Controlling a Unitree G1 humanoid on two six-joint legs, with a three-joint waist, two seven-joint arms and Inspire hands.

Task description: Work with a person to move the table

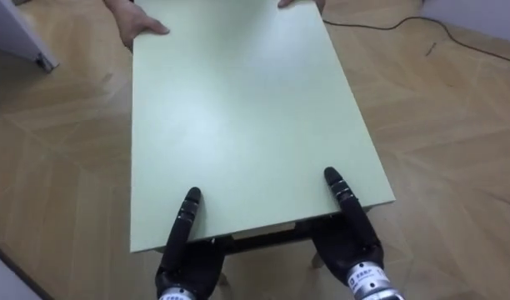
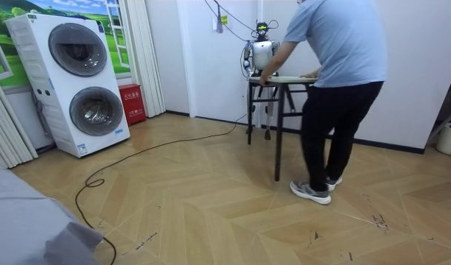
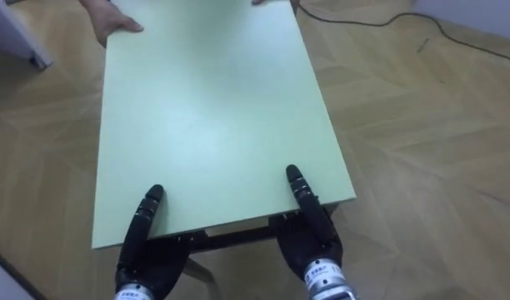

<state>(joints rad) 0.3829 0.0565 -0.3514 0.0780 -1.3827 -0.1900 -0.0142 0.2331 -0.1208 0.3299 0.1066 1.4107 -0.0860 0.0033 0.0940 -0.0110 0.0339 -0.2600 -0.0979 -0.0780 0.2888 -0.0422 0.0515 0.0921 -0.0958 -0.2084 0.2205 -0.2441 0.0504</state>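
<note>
Left hand [image 1: 191, 260], right hand [image 1: 348, 240] at table [image 1: 238, 108] edge

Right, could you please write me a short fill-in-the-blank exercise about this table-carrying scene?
The table has a pale ____ top. Seen from the robot's head, the left robot hand and the right robot hand are at its ____ edge. A person's hand rests on the ____ edge. In the room view, the person wears a ____ shirt.
Missing words: green; near; far; blue.

Open floor [image 2: 196, 191] flanks the table [image 1: 238, 108]; a wall [image 2: 211, 59] stands behind the robot.
</note>
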